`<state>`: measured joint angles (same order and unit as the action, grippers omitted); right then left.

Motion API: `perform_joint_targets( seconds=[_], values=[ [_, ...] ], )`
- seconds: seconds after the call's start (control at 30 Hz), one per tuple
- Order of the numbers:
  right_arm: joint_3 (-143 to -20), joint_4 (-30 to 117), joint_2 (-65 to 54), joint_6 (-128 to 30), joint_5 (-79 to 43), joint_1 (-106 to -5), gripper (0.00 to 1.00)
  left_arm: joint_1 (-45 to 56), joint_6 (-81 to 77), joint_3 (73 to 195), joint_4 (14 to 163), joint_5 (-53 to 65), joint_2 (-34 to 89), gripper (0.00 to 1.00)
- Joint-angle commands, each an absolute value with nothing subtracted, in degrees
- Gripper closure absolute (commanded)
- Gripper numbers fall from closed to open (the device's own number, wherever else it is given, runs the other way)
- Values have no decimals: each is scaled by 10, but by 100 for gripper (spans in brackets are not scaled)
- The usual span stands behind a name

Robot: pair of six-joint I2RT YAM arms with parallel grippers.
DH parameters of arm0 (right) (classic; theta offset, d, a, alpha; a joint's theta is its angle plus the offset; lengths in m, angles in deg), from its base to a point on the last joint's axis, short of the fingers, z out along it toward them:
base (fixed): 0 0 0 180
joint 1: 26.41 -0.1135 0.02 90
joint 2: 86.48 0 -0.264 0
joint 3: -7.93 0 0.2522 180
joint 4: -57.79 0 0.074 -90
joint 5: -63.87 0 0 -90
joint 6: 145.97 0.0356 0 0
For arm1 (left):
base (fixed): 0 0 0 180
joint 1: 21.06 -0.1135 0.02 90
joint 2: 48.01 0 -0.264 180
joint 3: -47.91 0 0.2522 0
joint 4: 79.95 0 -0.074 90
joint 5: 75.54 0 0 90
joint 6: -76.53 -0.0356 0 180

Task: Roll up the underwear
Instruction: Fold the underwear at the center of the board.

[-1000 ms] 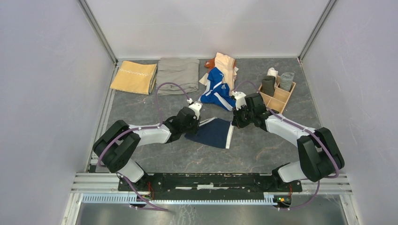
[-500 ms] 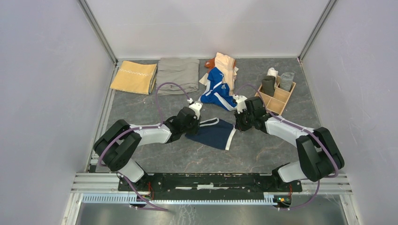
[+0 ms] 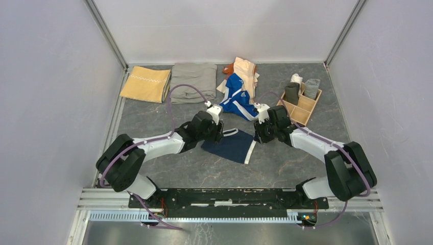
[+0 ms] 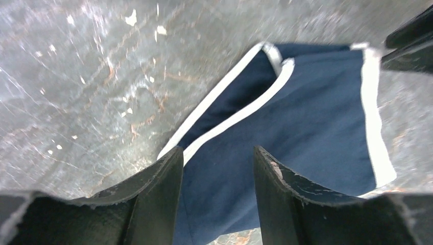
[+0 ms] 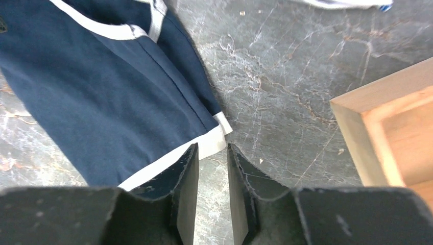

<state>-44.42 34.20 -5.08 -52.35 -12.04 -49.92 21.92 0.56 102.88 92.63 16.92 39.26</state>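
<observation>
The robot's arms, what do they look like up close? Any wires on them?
The left arm and right arm match: white tube segments between chunky black joints. A thin purple cable loops along each. Each ends in two flat black fingers with scuffed, pale edges.

Left end effector (image 4: 216,168) low and angled inward, parted wide, right end effector (image 5: 212,153) opposite, apparently just ajar

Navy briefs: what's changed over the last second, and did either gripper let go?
The navy briefs look released. The left gripper widened and slid slightly toward the far side, and now stands open over the cloth. The right gripper opened from shut, off the white corner. The briefs lie flat on the table, barely shifted. The clothes pile, folded cloths and wooden box stayed put.
</observation>
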Motion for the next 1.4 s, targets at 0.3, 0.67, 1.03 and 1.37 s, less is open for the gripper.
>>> perform_joint_targets(
  seconds=[0.3,0.67,1.03,1.37],
  values=[
    [-485,330,-125,-555,-144,-495,62,242,45,1016,928,121,274,43],
    [-558,371,23,-530,-178,-495,91,295,136,876,970,171,230,83],
    [-525,368,67,-545,-176,-517,95,270,126,895,984,225,298,85],
    [-405,373,-27,-512,-187,-586,95,214,89,951,1007,224,376,85]
  ],
)
